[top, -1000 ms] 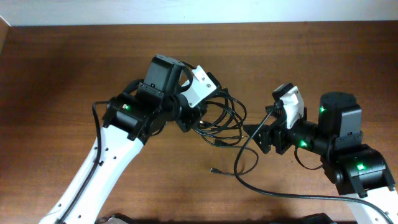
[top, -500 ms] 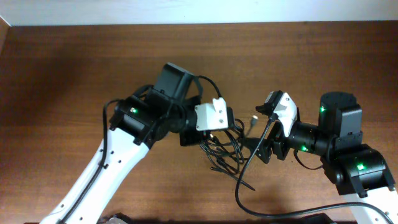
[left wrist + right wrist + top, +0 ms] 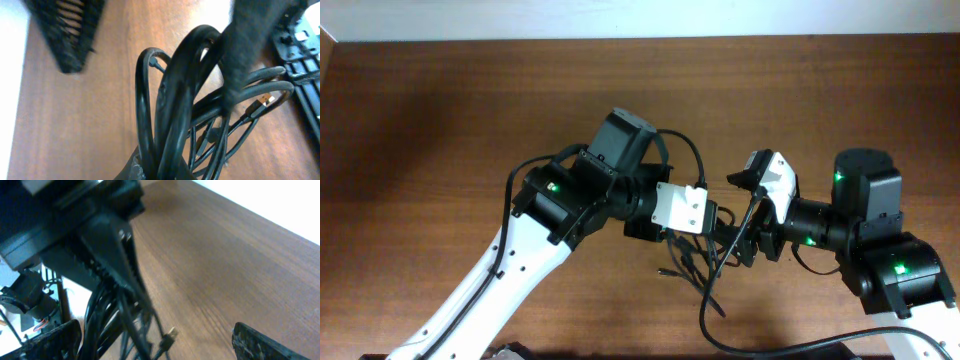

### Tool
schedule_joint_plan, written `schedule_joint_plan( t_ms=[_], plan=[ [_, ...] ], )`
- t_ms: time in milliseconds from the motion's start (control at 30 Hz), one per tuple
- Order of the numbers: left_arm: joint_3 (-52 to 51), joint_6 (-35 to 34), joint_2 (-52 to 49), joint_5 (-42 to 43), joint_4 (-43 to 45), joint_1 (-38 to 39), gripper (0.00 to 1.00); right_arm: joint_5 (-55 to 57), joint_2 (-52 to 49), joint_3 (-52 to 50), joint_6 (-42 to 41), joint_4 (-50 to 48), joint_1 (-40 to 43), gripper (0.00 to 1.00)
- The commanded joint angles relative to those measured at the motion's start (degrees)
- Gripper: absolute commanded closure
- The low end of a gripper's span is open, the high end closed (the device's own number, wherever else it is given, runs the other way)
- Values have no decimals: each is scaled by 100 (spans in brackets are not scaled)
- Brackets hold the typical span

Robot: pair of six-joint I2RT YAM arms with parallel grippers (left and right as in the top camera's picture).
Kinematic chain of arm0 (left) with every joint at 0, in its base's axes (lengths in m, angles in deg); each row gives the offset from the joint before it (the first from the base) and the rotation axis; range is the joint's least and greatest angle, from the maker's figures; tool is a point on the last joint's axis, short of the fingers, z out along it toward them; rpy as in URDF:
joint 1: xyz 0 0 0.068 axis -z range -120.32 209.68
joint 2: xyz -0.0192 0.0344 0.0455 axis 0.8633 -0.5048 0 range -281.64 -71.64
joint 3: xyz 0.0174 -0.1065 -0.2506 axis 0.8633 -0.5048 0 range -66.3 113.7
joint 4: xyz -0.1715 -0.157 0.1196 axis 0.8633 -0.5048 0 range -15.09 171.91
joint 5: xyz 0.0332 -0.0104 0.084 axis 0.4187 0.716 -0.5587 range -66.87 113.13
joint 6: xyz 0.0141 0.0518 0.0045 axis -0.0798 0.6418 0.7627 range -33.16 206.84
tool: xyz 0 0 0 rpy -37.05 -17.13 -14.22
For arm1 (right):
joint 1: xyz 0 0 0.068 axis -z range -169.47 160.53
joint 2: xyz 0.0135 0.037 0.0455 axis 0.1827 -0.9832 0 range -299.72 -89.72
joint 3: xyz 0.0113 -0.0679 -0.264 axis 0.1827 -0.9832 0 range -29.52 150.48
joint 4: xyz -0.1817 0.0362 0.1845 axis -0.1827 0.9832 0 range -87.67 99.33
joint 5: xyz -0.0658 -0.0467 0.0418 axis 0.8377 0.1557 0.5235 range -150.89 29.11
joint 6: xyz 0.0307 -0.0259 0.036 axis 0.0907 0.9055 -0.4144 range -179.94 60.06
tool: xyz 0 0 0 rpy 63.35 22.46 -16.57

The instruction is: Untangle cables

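Glossy black cables bunched in overlapping loops; one plug showing.

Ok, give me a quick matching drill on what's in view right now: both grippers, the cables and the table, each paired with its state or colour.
Things:
1. left gripper
2. right gripper
3. cables
4. table

States:
A. jaws wide open, gripping nothing
B. glossy black, bunched in tangled loops
C. shut on the bundle
D. brown wood

Pairs: 1-C, 2-A, 3-B, 4-D
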Motion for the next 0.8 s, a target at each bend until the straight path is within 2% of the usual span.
schedule_joint_plan(
  t_ms=[0,100,200,300,367,433,500,533,667,700,733,767],
  plan=[
    [70,61,57,210,308,24,100,-153,50,11,61,170,15,7],
    [70,-319,57,197,605,22,100,-170,50,11,59,282,15,8],
    [70,-826,57,-195,778,22,100,-168,50,11,59,306,15,12],
    [70,-1189,59,-595,837,15,100,-168,50,11,61,304,15,23],
    [70,-1261,59,-586,841,13,100,-168,50,11,61,304,15,34],
    [70,-1335,59,-584,870,13,100,-166,50,11,61,302,15,51],
    [70,-1355,59,-581,881,13,100,-166,50,11,61,299,15,84],
    [70,-1384,59,-584,881,13,100,-166,50,11,61,299,15,94],
    [70,-1484,59,-579,879,13,100,-166,50,11,59,299,17,96],
    [70,-1499,59,-566,881,13,90,-162,50,11,61,297,17,96],
    [70,-1554,59,-568,885,13,66,-157,50,11,59,293,17,96],
    [70,-1620,59,-568,890,13,55,-144,50,11,59,278,17,96]
  ],
)
